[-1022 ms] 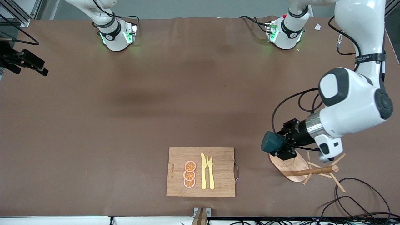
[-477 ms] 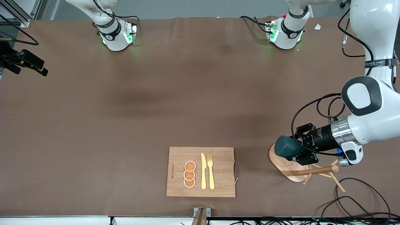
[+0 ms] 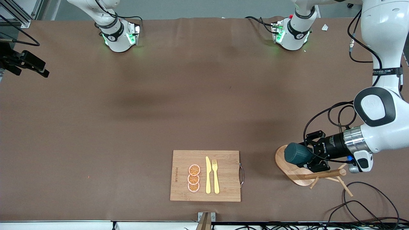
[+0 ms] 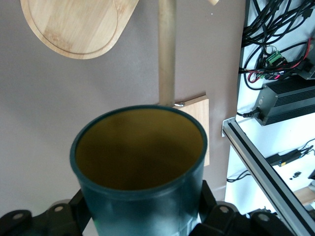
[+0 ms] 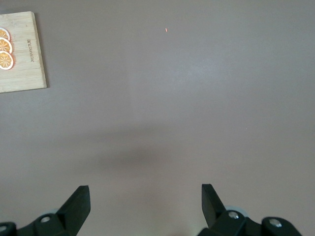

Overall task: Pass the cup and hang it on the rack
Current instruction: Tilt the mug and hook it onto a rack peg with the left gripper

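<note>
My left gripper (image 3: 309,156) is shut on the dark teal cup (image 3: 295,154) and holds it on its side over the oval base of the wooden rack (image 3: 289,171). In the left wrist view the cup (image 4: 140,167) shows its yellowish inside, with my left gripper (image 4: 143,209) clamped on its wall. The rack's base (image 4: 74,24) and post (image 4: 166,54) lie past the cup's mouth. The cup's handle is hidden. My right gripper (image 5: 145,196) is open and empty over bare table; it shows at the left edge of the front view.
A bamboo cutting board (image 3: 206,175) with orange slices, a yellow knife and a fork lies near the table's front edge. Its corner shows in the right wrist view (image 5: 22,54). Black cables (image 3: 367,201) lie near the rack at the left arm's end.
My left gripper has carried the cup toward the left arm's end of the table, from beside the rack's base to over it. The right arm has not visibly moved.
</note>
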